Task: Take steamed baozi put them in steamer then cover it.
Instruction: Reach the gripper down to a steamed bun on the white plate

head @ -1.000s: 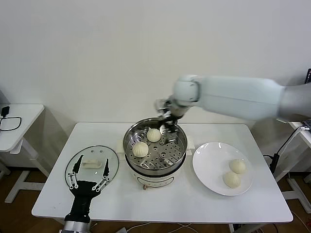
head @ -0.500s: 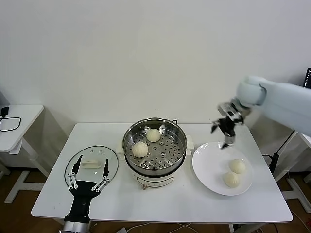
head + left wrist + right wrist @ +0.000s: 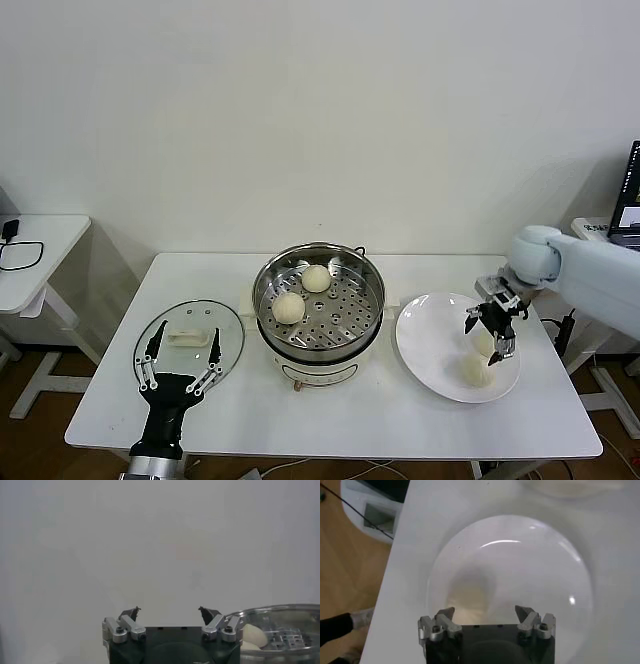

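1. The right gripper (image 3: 490, 331) has swung away from the steamer (image 3: 319, 302) and now hangs over the white plate (image 3: 430, 340), jaws released and spread, carrying nothing.
2. A second ago those jaws were at the steamer's far rim; half a second ago they were in mid-air over the far part of the plate. So this is the return trip for another bun.
3. Two steamed baozi (image 3: 302, 293) sit on the perforated tray, well apart from the right jaws, one toward the back and one nearer the left wall. They have not shifted across the three moments.
4. Directly beneath the right jaws lie the other two buns (image 3: 477, 371) on the plate; the farther one is mostly hidden behind the fingers.
5. The right wrist view shows the open jaws looking down on the plate, with a bun by the left fingertip.
6. The left gripper (image 3: 182, 365) waits at the worktop's (image 3: 330, 420) near edge, jaws open and empty, with the cover (image 3: 190, 340) lying flat just beyond its tips. It has not moved.
7. My read: halfway through loading; next comes a descent onto a plate bun.
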`<action>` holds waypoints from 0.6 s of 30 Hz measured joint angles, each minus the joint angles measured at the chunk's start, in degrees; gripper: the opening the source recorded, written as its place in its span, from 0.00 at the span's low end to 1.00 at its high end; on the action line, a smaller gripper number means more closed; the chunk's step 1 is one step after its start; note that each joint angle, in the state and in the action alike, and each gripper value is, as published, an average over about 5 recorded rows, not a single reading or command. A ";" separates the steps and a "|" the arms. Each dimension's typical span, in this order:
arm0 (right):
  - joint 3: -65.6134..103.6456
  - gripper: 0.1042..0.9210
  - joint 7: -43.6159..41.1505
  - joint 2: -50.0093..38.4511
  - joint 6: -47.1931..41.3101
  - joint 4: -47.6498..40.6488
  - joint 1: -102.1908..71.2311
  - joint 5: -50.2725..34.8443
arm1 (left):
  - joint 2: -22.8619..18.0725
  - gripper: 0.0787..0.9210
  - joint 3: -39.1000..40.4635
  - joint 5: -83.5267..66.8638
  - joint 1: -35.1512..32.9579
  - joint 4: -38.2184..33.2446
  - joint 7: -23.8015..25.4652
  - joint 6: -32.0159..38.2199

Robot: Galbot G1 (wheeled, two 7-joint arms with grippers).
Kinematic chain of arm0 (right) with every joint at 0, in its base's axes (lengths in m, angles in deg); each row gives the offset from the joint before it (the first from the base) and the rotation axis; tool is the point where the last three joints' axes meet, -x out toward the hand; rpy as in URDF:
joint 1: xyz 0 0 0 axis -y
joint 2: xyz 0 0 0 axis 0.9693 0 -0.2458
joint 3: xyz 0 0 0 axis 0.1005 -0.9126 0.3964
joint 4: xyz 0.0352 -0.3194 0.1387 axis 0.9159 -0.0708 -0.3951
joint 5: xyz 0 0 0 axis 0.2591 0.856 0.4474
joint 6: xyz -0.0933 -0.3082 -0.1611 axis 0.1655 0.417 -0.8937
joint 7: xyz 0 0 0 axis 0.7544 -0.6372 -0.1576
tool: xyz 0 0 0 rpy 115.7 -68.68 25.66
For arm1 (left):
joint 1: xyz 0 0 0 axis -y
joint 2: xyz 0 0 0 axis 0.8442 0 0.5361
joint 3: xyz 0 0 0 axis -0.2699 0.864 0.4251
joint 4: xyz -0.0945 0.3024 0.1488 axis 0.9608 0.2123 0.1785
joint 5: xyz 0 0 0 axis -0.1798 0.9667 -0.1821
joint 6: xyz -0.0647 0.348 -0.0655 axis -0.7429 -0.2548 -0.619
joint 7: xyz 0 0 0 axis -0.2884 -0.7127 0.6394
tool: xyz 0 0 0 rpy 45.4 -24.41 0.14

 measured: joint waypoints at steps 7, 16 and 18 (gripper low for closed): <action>1.38 0.88 1.77 0.21 0.24 -1.03 -3.46 1.63 | 0.08 0.88 -0.36 -0.08 -0.05 0.17 -0.07 0.01; 2.76 0.88 3.22 0.53 0.27 -1.73 -6.25 3.23 | -0.17 0.88 -0.74 -0.11 -0.08 0.23 -0.12 0.02; 2.97 0.87 3.39 0.50 0.28 -1.83 -6.70 3.53 | -0.21 0.88 -0.81 -0.14 -0.08 0.25 -0.13 0.03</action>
